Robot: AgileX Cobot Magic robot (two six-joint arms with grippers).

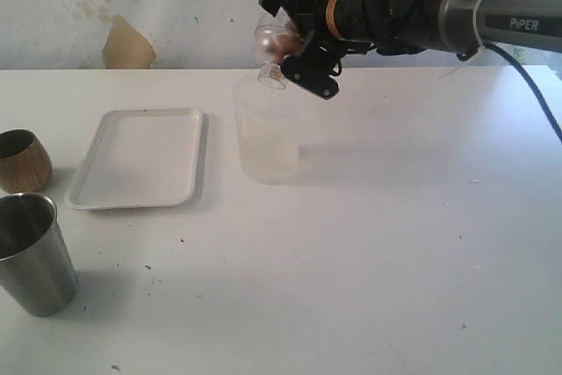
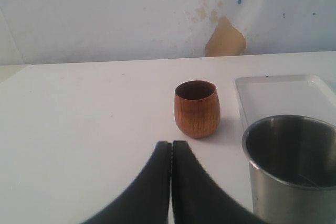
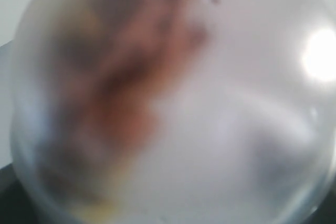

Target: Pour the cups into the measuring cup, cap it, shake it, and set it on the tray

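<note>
Setting: robot test room, lab-like. Evidence: plain white desk (image 1: 395, 261); stained whitewashed wall (image 1: 176, 6) with peeled patch (image 1: 127, 46); mounted robot arm (image 1: 457, 10) marked PiPER.

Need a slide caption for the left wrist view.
Shut left gripper well above the table, upright wooden cup just ahead; steel tumbler and white tray close by.

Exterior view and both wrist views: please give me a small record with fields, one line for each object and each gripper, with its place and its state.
measuring cup: upright, right of the tray
tray: flat, nothing on it
wooden cup: upright, left of the tray
steel tumbler: upright, in front of the wooden cup
right gripper: closed on a clear rounded vessel, tilted, mouth above the measuring cup
left gripper: shut, holds nothing, apart from both cups
</note>
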